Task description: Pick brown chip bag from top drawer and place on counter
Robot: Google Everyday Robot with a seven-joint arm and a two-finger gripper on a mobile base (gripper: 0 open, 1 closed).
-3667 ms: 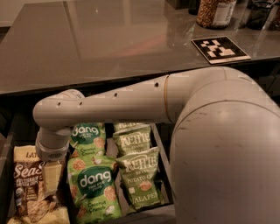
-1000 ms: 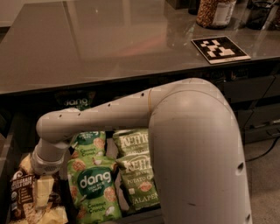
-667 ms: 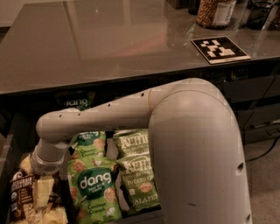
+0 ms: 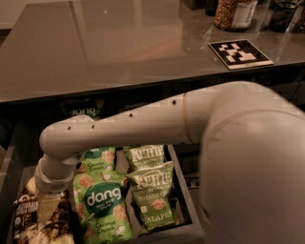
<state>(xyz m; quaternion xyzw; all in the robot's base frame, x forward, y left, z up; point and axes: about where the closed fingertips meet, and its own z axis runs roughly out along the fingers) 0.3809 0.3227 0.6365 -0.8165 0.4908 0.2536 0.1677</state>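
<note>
The top drawer (image 4: 187,206) stands open below the counter (image 4: 119,43). The brown chip bag (image 4: 26,217), dark brown and cream, lies at the drawer's left end, partly cut off by the frame's edge. My arm reaches down from the right, and my gripper (image 4: 47,209) points down at a slant below the wrist, right on or over the brown bag's upper right part. The wrist covers the place where they meet, so I cannot tell whether the gripper holds the bag.
Green "dang" bags (image 4: 102,205) lie in the drawer's middle and green "Kettle" jalapeno bags (image 4: 155,195) to their right. On the counter at the back right are a black-and-white marker tile (image 4: 240,53) and a jar (image 4: 233,14).
Since 3.7 s ago the arm has swung left and lowered the gripper onto the brown bag. Over the last second the arm has shifted; I cannot tell whether the gripper has closed on the bag.
</note>
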